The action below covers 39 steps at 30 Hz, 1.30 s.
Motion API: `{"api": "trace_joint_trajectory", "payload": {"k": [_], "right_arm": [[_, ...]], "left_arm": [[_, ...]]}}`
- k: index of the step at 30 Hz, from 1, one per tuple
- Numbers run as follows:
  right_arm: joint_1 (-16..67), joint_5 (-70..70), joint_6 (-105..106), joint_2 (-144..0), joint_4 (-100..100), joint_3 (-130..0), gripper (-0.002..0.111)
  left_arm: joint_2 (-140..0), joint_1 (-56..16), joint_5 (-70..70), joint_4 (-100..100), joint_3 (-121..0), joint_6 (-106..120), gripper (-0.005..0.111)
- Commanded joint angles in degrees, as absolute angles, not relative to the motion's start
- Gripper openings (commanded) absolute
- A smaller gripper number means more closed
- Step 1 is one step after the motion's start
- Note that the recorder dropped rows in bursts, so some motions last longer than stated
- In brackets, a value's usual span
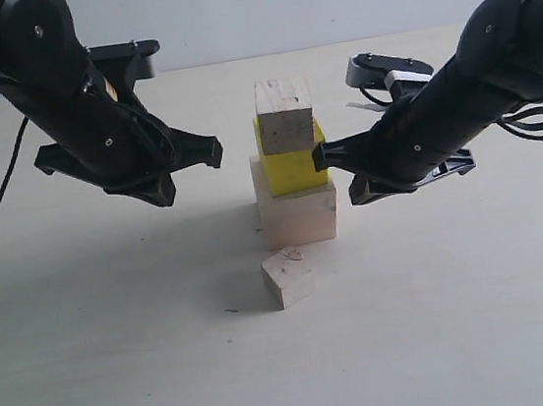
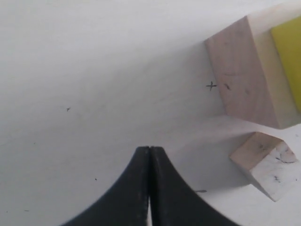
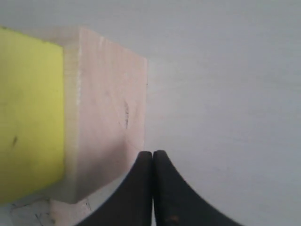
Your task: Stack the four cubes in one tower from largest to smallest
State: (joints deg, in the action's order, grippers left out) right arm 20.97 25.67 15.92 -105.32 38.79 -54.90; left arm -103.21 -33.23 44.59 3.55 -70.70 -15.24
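Yellow cube (image 1: 292,166) mid-stack, small cube (image 1: 288,277) loose at six o'clock; we see left gripper (image 2: 149,150), right gripper (image 3: 153,154) pinched closed.

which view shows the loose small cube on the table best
The exterior view: the loose small cube sits whole and unblocked on the table, in front of the tower. The left wrist view shows it close but at the frame's edge; the right wrist view catches only a blurred sliver.
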Motion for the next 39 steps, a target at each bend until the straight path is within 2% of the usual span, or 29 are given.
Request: {"api": "trace_joint_trajectory", "payload": {"k": [1,39], "right_arm": [[20.68,25.01,24.41,-105.38,47.42,-55.35,0.0],[20.68,26.6,43.06,-109.36,67.64,-56.39,0.0]], "left_arm": [[-103.49,-33.16,43.74,3.82,-70.62,-14.39,0.0],[-103.49,-33.16,44.37,3.82,-70.62,-12.4,0.0]]}}
